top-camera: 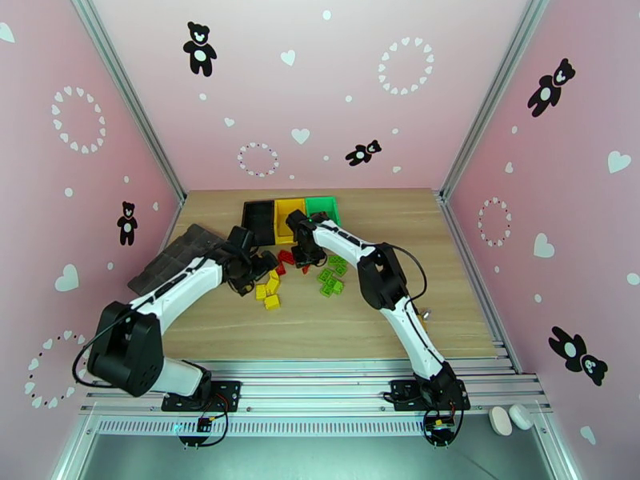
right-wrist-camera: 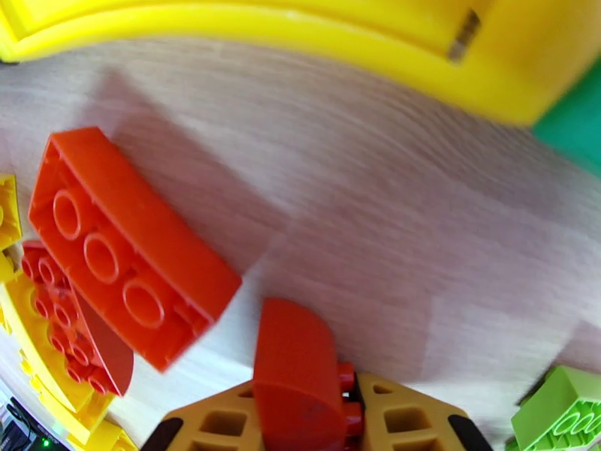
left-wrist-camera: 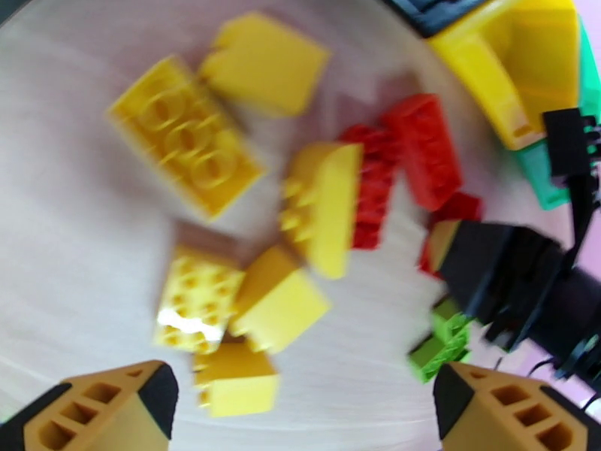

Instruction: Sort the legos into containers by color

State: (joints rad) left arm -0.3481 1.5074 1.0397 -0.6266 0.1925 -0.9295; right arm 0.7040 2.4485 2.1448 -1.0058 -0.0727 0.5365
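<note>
One red lego (right-wrist-camera: 297, 370) gripped by right hand (right-wrist-camera: 312, 411); left hand (left-wrist-camera: 300, 404) open over six yellows (left-wrist-camera: 184, 148).

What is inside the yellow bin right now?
The visible floor of the yellow bin is bare, no bricks on it. Its near right corner is covered by the right arm, so anything there cannot be seen.

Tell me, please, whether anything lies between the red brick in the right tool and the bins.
Nothing visible does: bare table runs from the red brick, gripped in the right tool, to the yellow bin, the nearest.
</note>
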